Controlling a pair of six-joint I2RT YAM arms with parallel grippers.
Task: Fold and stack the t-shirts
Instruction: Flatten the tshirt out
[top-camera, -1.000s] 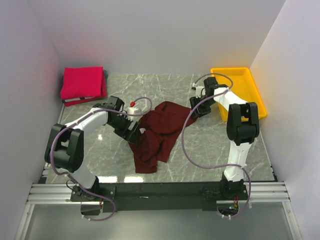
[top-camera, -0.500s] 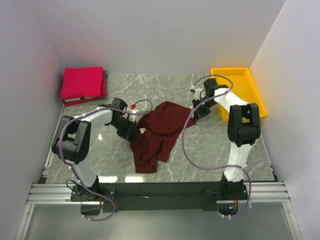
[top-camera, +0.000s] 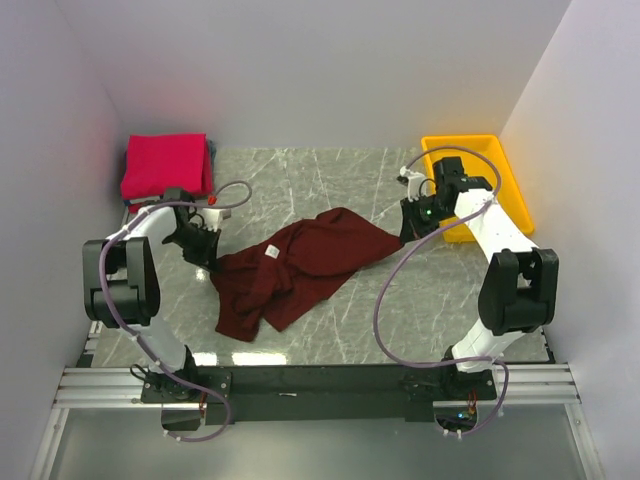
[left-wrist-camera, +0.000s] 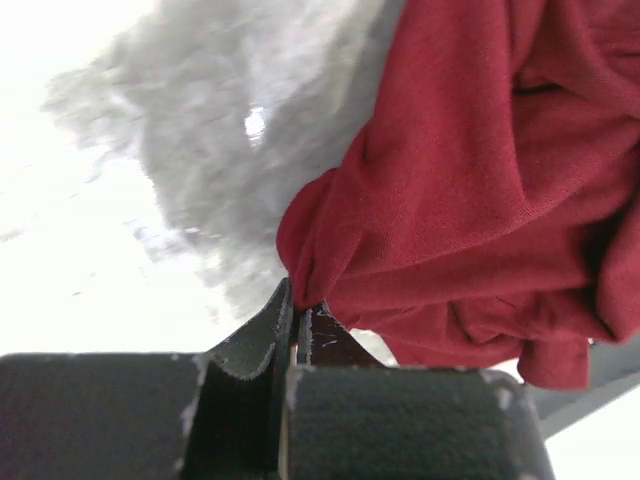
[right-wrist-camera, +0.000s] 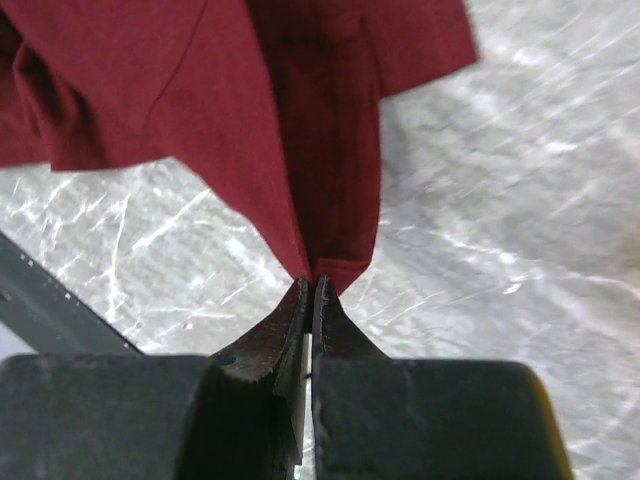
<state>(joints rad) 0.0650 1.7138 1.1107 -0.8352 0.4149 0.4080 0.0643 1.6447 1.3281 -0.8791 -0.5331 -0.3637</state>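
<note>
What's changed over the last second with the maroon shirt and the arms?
Both grippers closed on the maroon t-shirt: the left gripper pinches its left edge, the right gripper its right edge. They then drew apart, left arm leftward, right arm rightward, stretching the bunched shirt out across the table. The folded pinkish-red t-shirt and the yellow tray stayed put.

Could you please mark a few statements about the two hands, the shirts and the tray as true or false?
1. The left hand is shut on an edge of the maroon t-shirt. True.
2. The right hand hangs open over the yellow tray. False: it is shut on the maroon t-shirt's other end, left of the tray.
3. The pinkish-red t-shirt lies folded at the far left corner. True.
4. The maroon t-shirt lies in the tray. False: it is stretched over the table between the hands.
</note>
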